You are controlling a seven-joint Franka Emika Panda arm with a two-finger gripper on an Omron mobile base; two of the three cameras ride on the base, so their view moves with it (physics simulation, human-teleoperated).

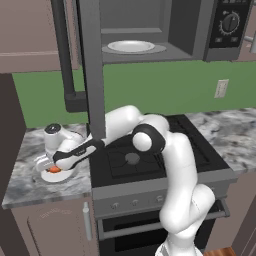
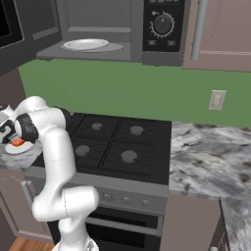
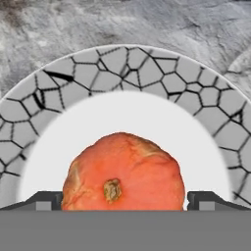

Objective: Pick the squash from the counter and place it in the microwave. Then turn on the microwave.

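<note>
We see our gripper [image 3: 125, 200] low over the squash [image 3: 123, 172], jaws spread wide on either side of it and not clamped. The squash sits on a crackle-rimmed plate [image 3: 142, 63] on the counter [image 1: 30, 180], left of the stove [image 1: 150, 155]; up right, the microwave [image 1: 150, 30] stands open.

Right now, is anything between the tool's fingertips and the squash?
Nothing. In the hand view the open tool has a fingertip on each side of the squash, which sits on a plate; the gaps look bare.
</note>
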